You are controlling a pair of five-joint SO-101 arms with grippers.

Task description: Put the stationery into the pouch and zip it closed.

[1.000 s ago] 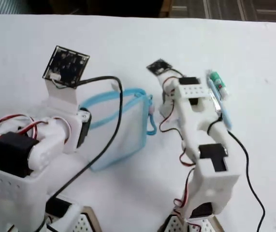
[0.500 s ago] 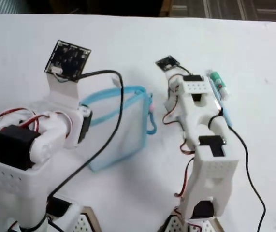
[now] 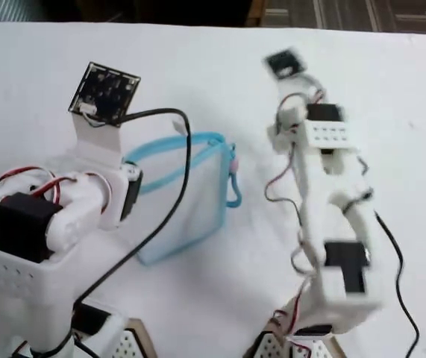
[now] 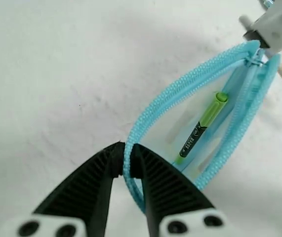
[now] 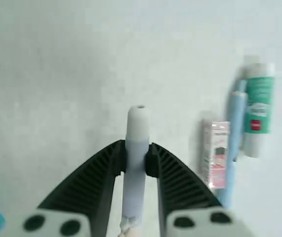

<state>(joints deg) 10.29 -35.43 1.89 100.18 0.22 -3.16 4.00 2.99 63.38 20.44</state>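
**A wide opening, held by one edge**

We see a white table (image 3: 198,60) with a light-blue translucent zip pouch (image 3: 201,201) held upright on it, unzipped. The left gripper (image 4: 127,160) has its black fingers almost shut, pinching one zipper edge of the pouch. The mouth gapes open in a wide lens shape, and a lime-green pen (image 4: 203,126) lies inside.

Well apart from the pouch, beyond its zip-pull end, the right gripper (image 5: 136,148) is clamped around a pale-blue marker (image 5: 137,121), close to its white tip. On the marker's far side from the pouch, a light-blue pen (image 5: 235,143), a green-and-white glue stick (image 5: 258,106) and a small pink-and-white pack (image 5: 216,153) lie just beside one another.

Our main worry is the marker striking the zipper teeth instead of the gap. A push there could tug the edge out of the left fingers or slide the pouch. Held near one end, the marker may also pivot in the grip, and if it is let go short of the pouch it could roll. Any item left crooked across the mouth could jam the zip.
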